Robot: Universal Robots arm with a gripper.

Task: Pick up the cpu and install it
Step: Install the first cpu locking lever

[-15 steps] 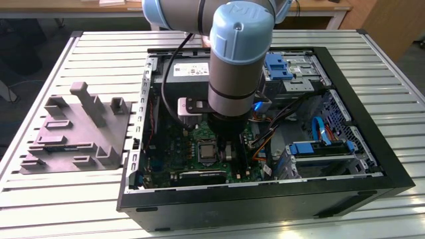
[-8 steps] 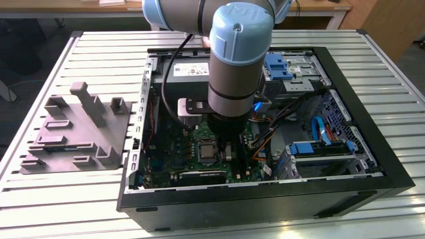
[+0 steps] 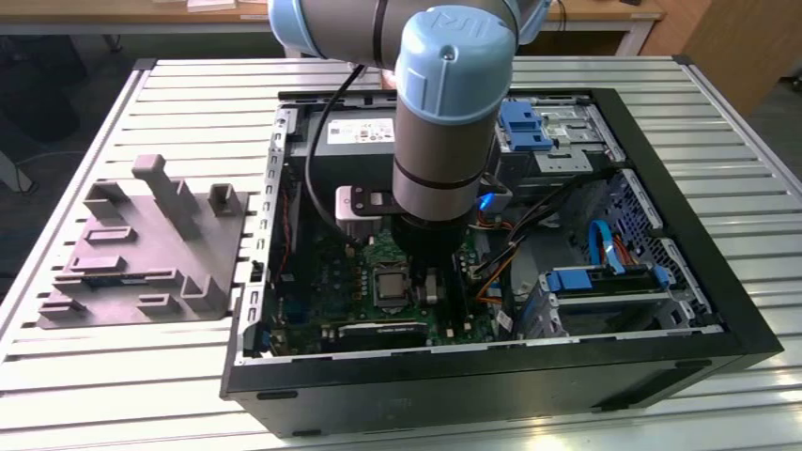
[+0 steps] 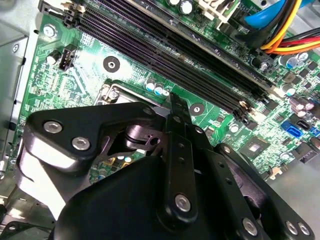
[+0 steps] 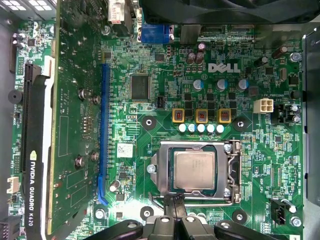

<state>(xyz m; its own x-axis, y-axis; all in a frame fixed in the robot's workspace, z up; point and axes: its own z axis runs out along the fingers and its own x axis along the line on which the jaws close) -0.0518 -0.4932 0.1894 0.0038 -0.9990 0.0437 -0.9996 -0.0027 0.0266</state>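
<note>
The arm reaches down into the open computer case (image 3: 701, 310), which lies on its side on the slatted counter (image 3: 126, 376). In the first wrist view the cpu (image 5: 194, 169) sits flat inside the silver socket frame (image 5: 234, 170) on the green motherboard (image 5: 165, 100) — it is seated in the socket, not in the gripper (image 5: 174, 200). The fingers (image 5: 170, 202) are pressed together with nothing between them, their tips just beside the socket's edge near the cpu. In the second wrist view the gripper (image 4: 175, 107) hangs close over the board, next to the black memory slots (image 4: 165, 45). A grey plastic fixture (image 3: 145, 249) rests on the counter, at the exterior view's left of the case.
</note>
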